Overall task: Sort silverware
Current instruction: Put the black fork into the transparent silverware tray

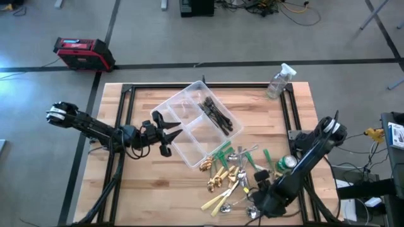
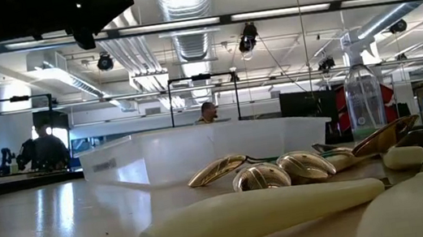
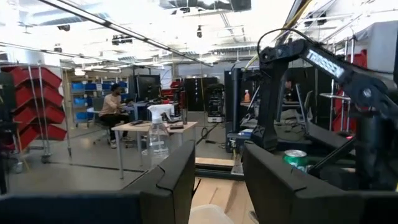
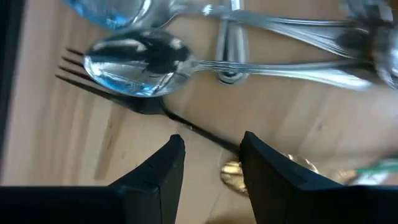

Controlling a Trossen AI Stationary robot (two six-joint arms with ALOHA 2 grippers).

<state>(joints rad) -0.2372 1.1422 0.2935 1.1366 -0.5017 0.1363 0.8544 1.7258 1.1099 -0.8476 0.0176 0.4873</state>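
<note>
Desk: wooden slatted top (image 1: 145, 189) on a dark frame, seen from above.
Tray: clear plastic divided tray (image 1: 183, 113), set at a slant near the desk's middle; in the low view its pale wall (image 2: 199, 149) stands behind the cutlery.
Sorted pieces: dark forks (image 1: 216, 113) lie bunched in 1 compartment of the tray, on the side toward the spray bottle.
Loose pile: unsorted silverware (image 1: 230, 180) lies on the desk just beside the tray's near corner, in front of the right arm.
Pile contents: gold spoons (image 1: 216, 176), green-handled pieces (image 1: 222, 153), cream-handled knives (image 1: 218, 202), silver spoons (image 1: 243, 154), overlapping each other.
Low view: gold spoon bowls (image 2: 260, 176) behind a cream knife handle (image 2: 260, 210) lying across the foreground.
Left claw: (image 1: 169, 133) hovers above the tray's near-left edge; fingers spread apart, nothing between them. Its wrist view looks level across the room between 2 parted fingers (image 3: 177, 180).
Right claw: (image 1: 257, 205) low over the near-right end of the pile; fingers (image 4: 165, 168) parted, gripping nothing.
Under right claw: 1 dark fork (image 4: 124, 96) lies on the wood with its handle running into the gap between the fingers; a silver spoon (image 4: 140, 62) rests across its tines.
Other items: green can (image 1: 288, 164) by the right arm; clear spray bottle (image 1: 279, 81) at the far right corner.
Room: a seated person (image 3: 113, 106) at a far table.
</note>
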